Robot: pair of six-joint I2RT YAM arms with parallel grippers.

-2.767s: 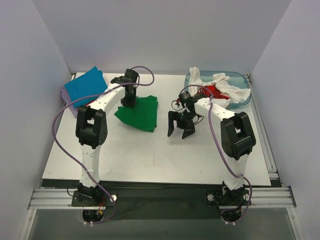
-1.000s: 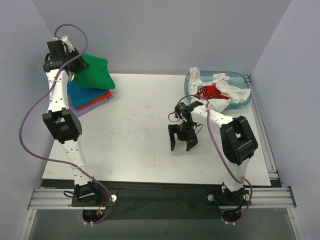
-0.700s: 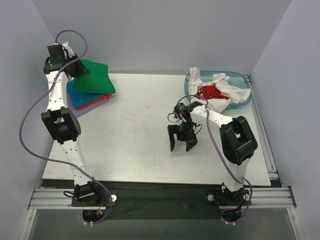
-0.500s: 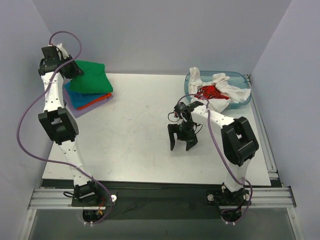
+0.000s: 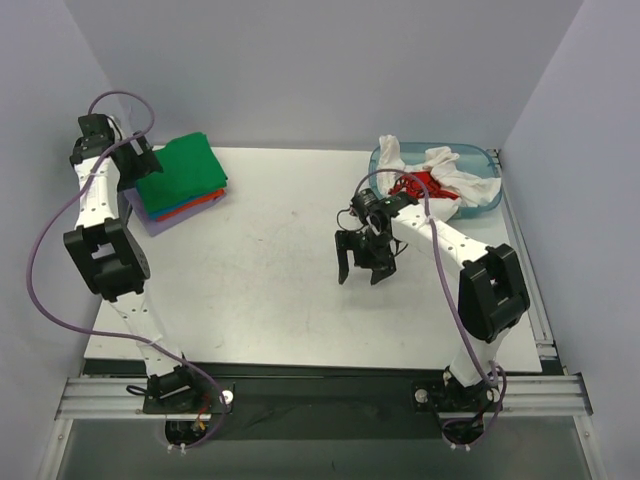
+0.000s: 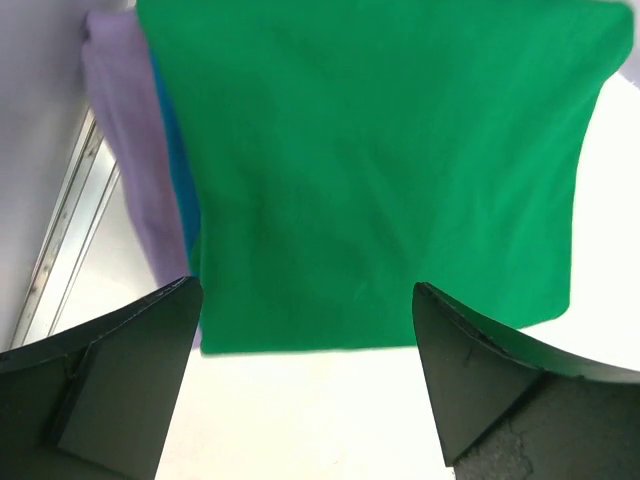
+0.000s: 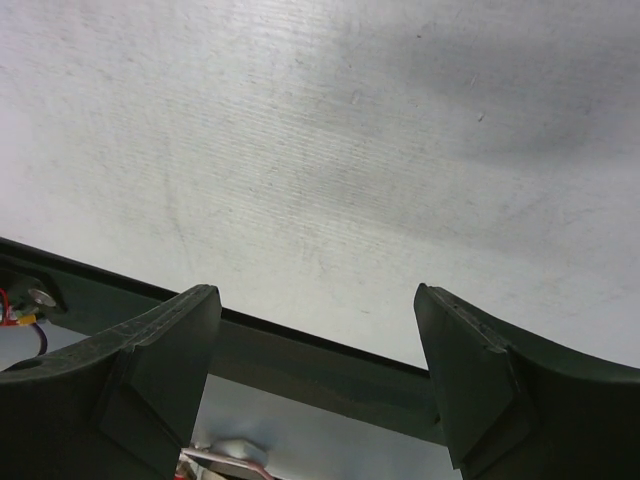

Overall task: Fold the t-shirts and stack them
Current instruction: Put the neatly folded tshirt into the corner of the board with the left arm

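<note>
While the right pincer (image 5: 360, 272) hangs open and empty over the mid surface (image 5: 270, 300), the left pincer (image 6: 302, 290), also open and empty, hovers at the far-left corner above the folded green t-shirt (image 5: 182, 170) topping a blue, orange and lavender stack (image 5: 203, 199).

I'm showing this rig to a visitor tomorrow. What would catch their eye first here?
The bright green t-shirt, folded flat atop the coloured stack at the far left corner of the table. Next, the blue tub at far right, holding a crumpled white shirt and red shirt, and the right gripper open above bare table.
</note>
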